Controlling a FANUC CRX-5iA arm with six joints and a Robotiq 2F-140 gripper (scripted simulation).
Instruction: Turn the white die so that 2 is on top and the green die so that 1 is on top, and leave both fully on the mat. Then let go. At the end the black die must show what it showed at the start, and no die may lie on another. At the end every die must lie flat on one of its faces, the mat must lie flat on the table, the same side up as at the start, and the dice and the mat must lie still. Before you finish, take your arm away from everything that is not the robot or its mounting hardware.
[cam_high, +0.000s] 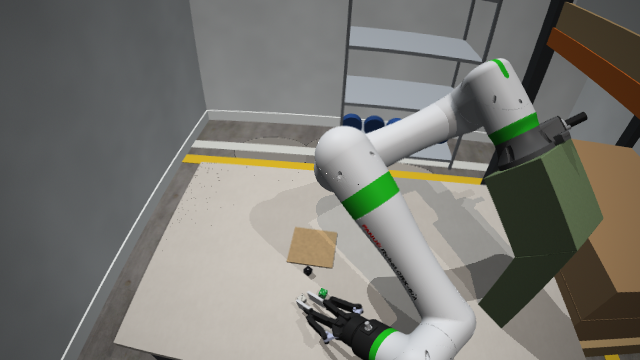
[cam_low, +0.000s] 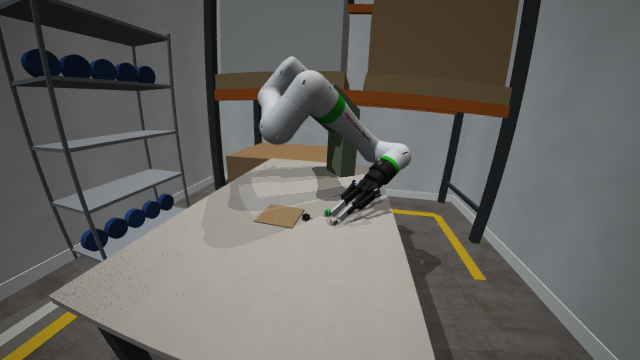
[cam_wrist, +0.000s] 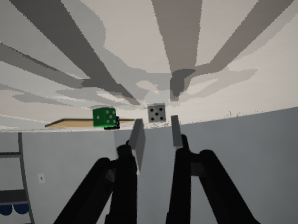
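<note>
The white die (cam_wrist: 157, 112) lies on the table just beyond my fingertips, in line with the gap between them, and shows a face with several pips to the wrist camera. My gripper (cam_wrist: 157, 127) lies low and nearly flat over the table near its edge (cam_high: 306, 301), with its fingers a narrow gap apart and nothing between them. The green die (cam_high: 323, 292) sits on the table beside one finger, left of the white die in the wrist view (cam_wrist: 105, 117). The black die (cam_high: 308, 271) lies just off the near edge of the tan mat (cam_high: 312, 247). No die is on the mat.
The table edge runs close behind the gripper (cam_low: 336, 219). A green pedestal (cam_high: 542, 220) carries the arm's base at the right. A metal shelf (cam_low: 95, 145) with blue cylinders stands off the table.
</note>
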